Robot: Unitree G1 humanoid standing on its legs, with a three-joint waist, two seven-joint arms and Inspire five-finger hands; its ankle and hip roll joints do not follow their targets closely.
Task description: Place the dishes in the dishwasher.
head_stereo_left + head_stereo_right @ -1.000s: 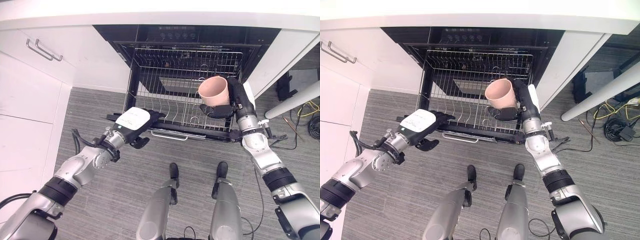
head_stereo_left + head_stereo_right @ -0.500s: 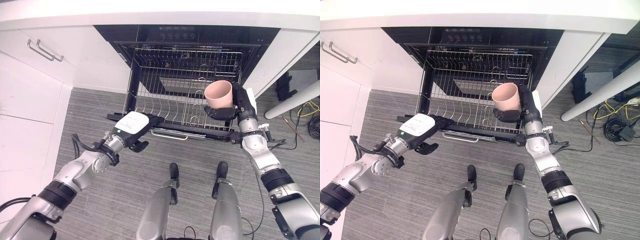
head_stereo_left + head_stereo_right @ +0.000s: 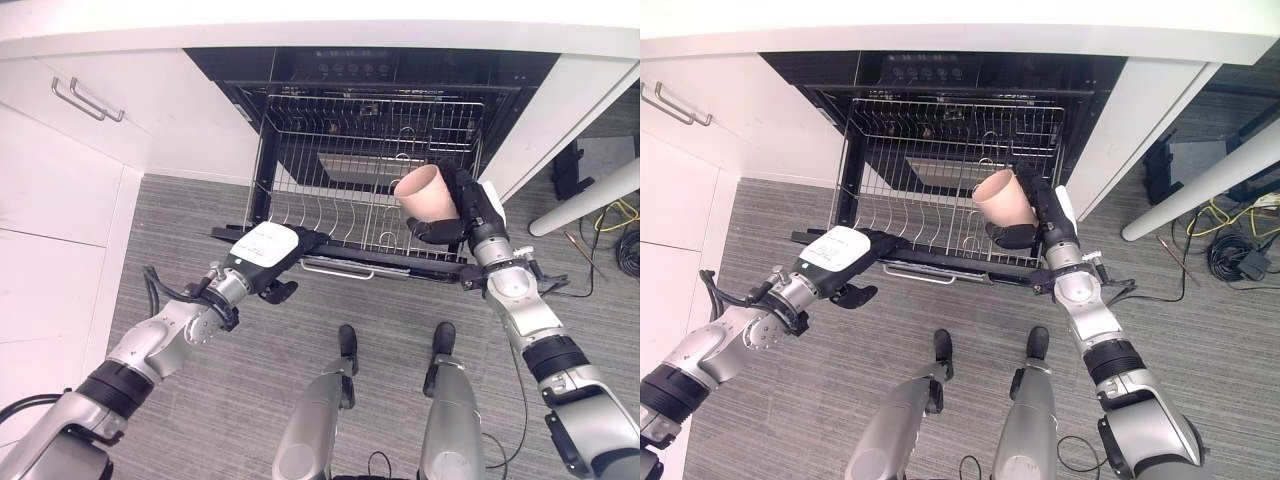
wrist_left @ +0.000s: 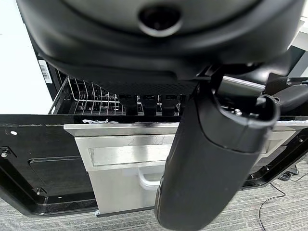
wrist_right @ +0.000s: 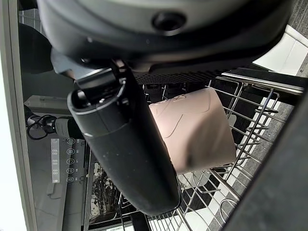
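Note:
A pink cup [image 3: 425, 192] hangs tilted over the right front part of the dishwasher's pulled-out wire rack [image 3: 340, 215], its mouth turned up and to the left. My right hand [image 3: 465, 207] is open around it; the right wrist view shows the thumb [image 5: 125, 144] lying across the cup [image 5: 192, 130]. No dishes show in the rack. My left hand [image 3: 270, 250], with a white cover on its back, rests at the left front edge of the open door [image 3: 345, 262], fingers [image 3: 308, 239] straight over that edge. The door's outer face [image 4: 120, 154] fills the space past the left thumb [image 4: 207, 159].
White cabinets with bar handles [image 3: 88, 100] stand on the left, and a white counter runs above the dishwasher. A white cabinet side [image 3: 560, 110] flanks it on the right. A white table leg [image 3: 590, 205] and loose cables [image 3: 625, 250] lie at the far right.
The right hand has tipped the cup from mouth-up to leaning left and shifted it slightly left. The left hand drew back a little from the rack front, then stayed.

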